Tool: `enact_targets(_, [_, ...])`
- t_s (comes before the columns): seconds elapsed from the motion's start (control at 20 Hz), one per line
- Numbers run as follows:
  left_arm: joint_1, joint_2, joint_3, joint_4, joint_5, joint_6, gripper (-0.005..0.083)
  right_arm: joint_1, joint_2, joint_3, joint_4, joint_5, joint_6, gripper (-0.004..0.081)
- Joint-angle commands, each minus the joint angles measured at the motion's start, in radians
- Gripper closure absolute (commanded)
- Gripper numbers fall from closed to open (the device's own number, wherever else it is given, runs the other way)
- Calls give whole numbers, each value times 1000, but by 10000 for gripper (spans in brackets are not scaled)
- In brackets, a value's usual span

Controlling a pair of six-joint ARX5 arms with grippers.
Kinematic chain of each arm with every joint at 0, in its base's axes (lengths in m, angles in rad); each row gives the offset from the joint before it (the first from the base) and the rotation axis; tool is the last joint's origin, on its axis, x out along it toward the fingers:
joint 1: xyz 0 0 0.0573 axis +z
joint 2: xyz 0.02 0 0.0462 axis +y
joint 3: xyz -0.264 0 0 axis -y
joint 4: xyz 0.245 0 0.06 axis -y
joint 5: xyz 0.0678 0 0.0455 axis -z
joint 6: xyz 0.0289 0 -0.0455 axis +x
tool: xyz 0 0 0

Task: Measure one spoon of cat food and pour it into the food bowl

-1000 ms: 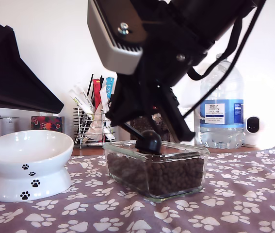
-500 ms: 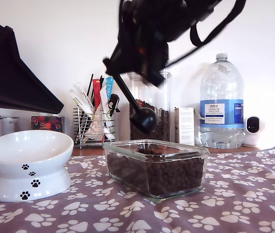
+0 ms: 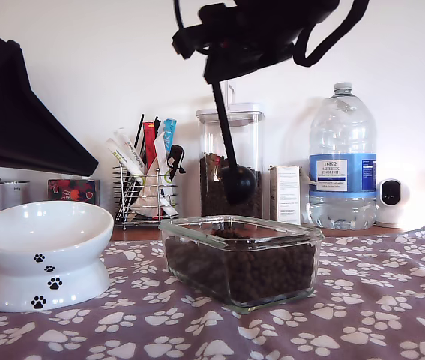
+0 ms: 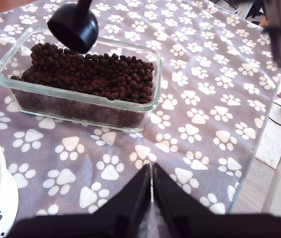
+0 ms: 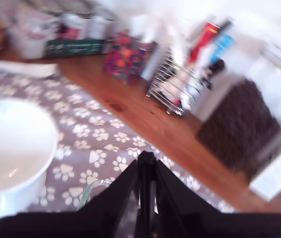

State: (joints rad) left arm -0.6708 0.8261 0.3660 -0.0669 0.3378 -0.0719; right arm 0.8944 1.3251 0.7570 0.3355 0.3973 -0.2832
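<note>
my second gripper is clamped on the spoon, whose thin handle runs nearly vertical, round black bowl lowest, above the clear glass dish of dark cat food. my first gripper is closed, empty. half a second ago the handle slanted more. the glossy white food bowl sits at the exterior view's left.

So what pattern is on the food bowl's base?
Black paw prints on the white food bowl, clearest in the exterior view.

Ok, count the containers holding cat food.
2: the clear glass dish at the middle of the cloth, and the tall lidded canister behind it in the exterior view. Others may be hidden.
</note>
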Motion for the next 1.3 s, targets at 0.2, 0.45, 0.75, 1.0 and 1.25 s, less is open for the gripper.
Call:
enact_targets(0.2, [-3,-1,-16,8,-4,2,793,-40,-22,-17,3,32,307,783])
enact_targets(0.45, [-2,-1,-16,9,-6,2,793,-90,-111,-92,19,19,481,782])
enact_targets(0.75, [-2,-1,-16,15,-6,13,793,-154,-303,-302,231,-158,603,782])
enact_targets(1.0, [-2,-1,-16,15,-6,13,793,-261,-335,-520,528,-277,797,782])
enact_targets(1.25, [-2,-1,-16,20,-6,21,793,-388,-335,-694,708,-331,923,782])
